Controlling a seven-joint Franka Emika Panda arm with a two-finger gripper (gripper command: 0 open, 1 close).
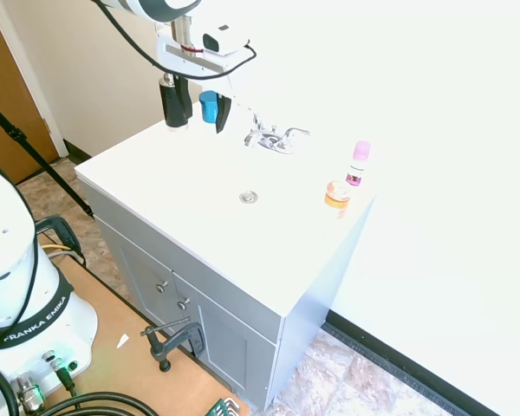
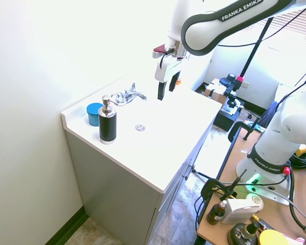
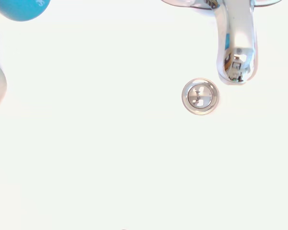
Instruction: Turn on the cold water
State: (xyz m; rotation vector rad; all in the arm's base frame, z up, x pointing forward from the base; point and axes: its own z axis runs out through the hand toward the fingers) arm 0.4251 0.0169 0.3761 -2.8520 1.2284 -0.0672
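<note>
Faucet (image 1: 271, 139): small, shiny chrome, short curved spout and two slim lever handles, mounted at the back of the white sink top (image 1: 156, 186), upper middle of the first exterior view; left of centre in the second exterior view (image 2: 128, 96). No water running from the spout. Spout tip at the upper right of the wrist view (image 3: 236, 43), with the round chrome drain (image 3: 200, 96) just below it and apart.

Gripper (image 1: 198, 111): hanging above the sink top, left of the faucet in the first exterior view, not touching it. Fingers pointed down, spread apart with a clear gap, holding nothing. Same pose in the second exterior view (image 2: 166, 87), there to the right of the faucet.

Blue cup (image 2: 95, 114): near the left rear corner in the second exterior view, just behind the black soap pump bottle (image 2: 108, 122). Pink-capped bottle (image 1: 359, 164) and small orange jar (image 1: 336, 195): close together at the right end of the sink top in the first exterior view.
</note>
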